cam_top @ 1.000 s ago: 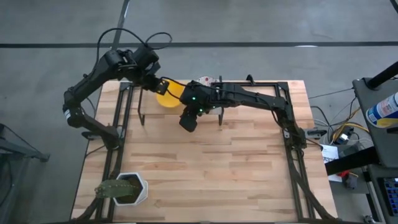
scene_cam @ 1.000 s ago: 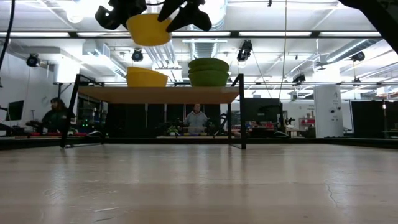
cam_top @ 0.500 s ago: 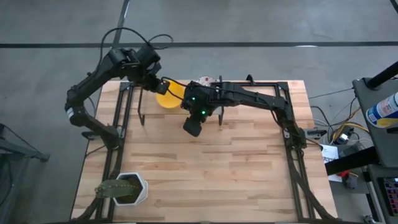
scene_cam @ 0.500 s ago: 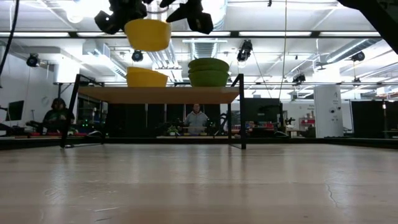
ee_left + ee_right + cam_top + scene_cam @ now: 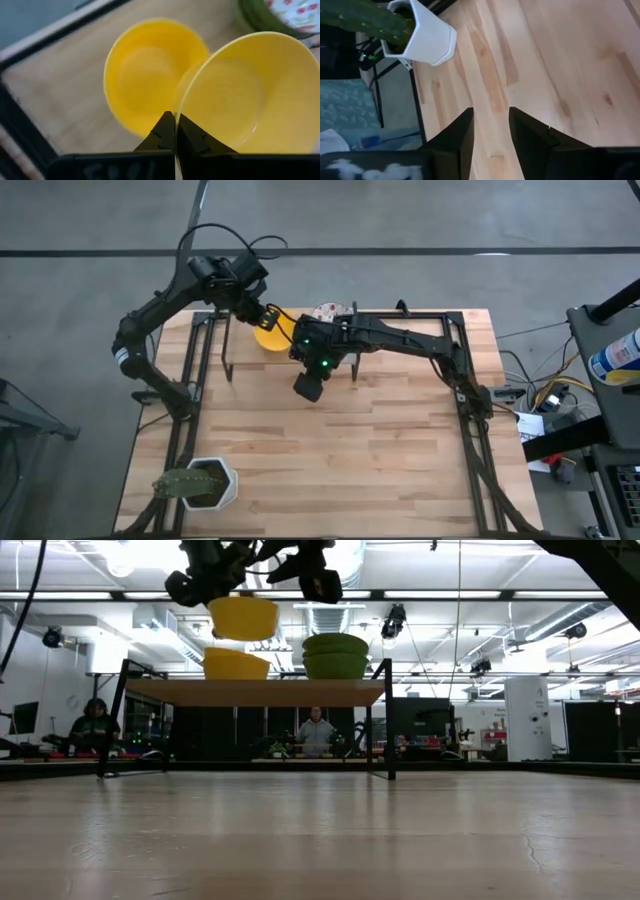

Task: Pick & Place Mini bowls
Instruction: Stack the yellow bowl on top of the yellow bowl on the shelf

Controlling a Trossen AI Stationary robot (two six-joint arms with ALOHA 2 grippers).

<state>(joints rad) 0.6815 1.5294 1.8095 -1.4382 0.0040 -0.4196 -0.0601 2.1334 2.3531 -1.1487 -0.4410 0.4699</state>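
Yellow bowl in grip: the plain bright yellow mini bowl (image 5: 235, 95) hung from the left hand (image 5: 175, 131), whose two dark fingers were pressed together on its thin rim.
Position of that bowl: in the low view it sat high at upper left of the frame (image 5: 243, 617), directly over a second yellow mini bowl (image 5: 235, 664) resting on the raised wooden shelf (image 5: 250, 691).
Shift over the last second: the carried bowl had drifted slightly right and a little lower, and the left arm (image 5: 215, 280) had come down slightly with it.
Right hand: it (image 5: 490, 131) hovered over bare bench (image 5: 550, 60) near centre frame in the overhead view (image 5: 308, 386), holding nothing, its fingers parted but narrower than a second before.
Other bowls: green bowls (image 5: 335, 655) stood stacked on the shelf, and the top one's white red-speckled inside (image 5: 330, 311) peeked out beside the right arm.
Bystander item: the white hexagonal cactus pot (image 5: 212, 483) sat at lower left, well apart.
Meaning for the task: the carried bowl looked lined up for nesting into the shelf's yellow one; release was not yet made.
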